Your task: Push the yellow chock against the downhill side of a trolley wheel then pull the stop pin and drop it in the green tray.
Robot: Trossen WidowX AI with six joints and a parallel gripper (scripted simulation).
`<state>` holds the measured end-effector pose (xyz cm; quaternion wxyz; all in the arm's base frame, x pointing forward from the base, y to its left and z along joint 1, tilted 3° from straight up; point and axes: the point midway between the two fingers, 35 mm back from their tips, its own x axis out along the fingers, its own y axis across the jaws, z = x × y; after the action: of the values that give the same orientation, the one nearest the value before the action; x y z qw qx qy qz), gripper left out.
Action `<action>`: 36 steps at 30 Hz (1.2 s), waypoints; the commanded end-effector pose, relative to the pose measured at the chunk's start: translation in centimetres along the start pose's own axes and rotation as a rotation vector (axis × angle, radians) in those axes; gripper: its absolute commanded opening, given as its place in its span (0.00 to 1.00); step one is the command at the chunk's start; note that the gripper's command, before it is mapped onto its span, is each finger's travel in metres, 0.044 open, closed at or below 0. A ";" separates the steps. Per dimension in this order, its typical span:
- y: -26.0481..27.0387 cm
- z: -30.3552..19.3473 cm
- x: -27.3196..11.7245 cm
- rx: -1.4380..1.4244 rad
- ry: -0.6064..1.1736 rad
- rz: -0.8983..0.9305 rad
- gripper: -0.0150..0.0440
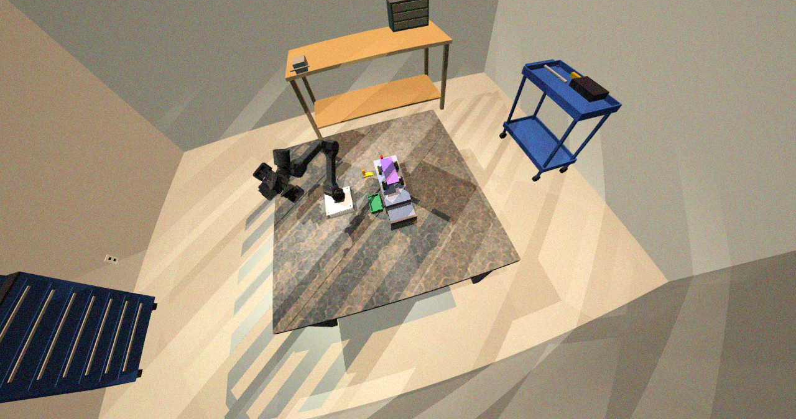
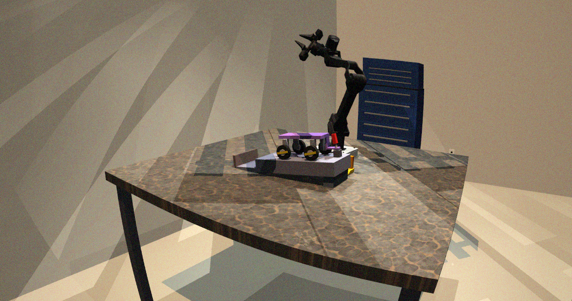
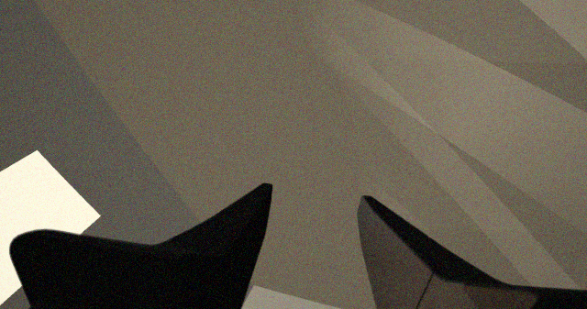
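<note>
Patterned brown stone-look table (image 1: 389, 283) (image 2: 304, 223), with the black two-fingered claw (image 1: 277, 188) (image 2: 296, 38) (image 3: 315, 199) raised above it, partly open on nothing.
Only the top view shows the green rectangular tray (image 1: 375, 202), bare inside, below the claw; the exterior view hides it. Lower than the claw, the purple-topped, black-wheeled trolley (image 1: 389, 170) (image 2: 304, 135) points lengthwise along the pale ramp (image 1: 402, 211) (image 2: 296, 166), its red-headed pin (image 1: 382, 156) (image 2: 334, 138) uphill.

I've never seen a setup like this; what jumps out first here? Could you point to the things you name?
Probably the black jointed robot arm (image 1: 330, 166) (image 2: 346, 103), reared up from a white base plate (image 1: 333, 209) on the brown stone-patterned table (image 1: 356, 271) (image 2: 279, 203). Next comes the small purple-topped trolley (image 1: 389, 170) (image 2: 304, 135) on a pale grey ramp (image 1: 402, 212) (image 2: 296, 166), with a red-headed stop pin (image 1: 382, 156) (image 2: 334, 138) at one end.
</note>
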<state>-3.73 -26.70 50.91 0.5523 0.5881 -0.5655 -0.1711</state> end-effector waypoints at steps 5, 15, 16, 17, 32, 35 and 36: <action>-4.0 -1.3 2.4 -0.043 0.062 -0.099 0.58; -8.9 -4.0 4.4 -0.108 0.158 -0.217 0.58; -9.4 -4.4 4.5 -0.116 0.169 -0.229 0.58; -9.9 -4.7 4.6 -0.124 0.180 -0.241 0.58; -17.5 -10.4 5.0 -0.295 0.381 -0.421 0.58; -19.0 -11.7 4.7 -0.337 0.432 -0.454 0.58; -19.5 -12.1 4.6 -0.351 0.449 -0.464 0.58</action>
<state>15.01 -30.38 41.68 0.6834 0.6270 -0.2819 -0.2459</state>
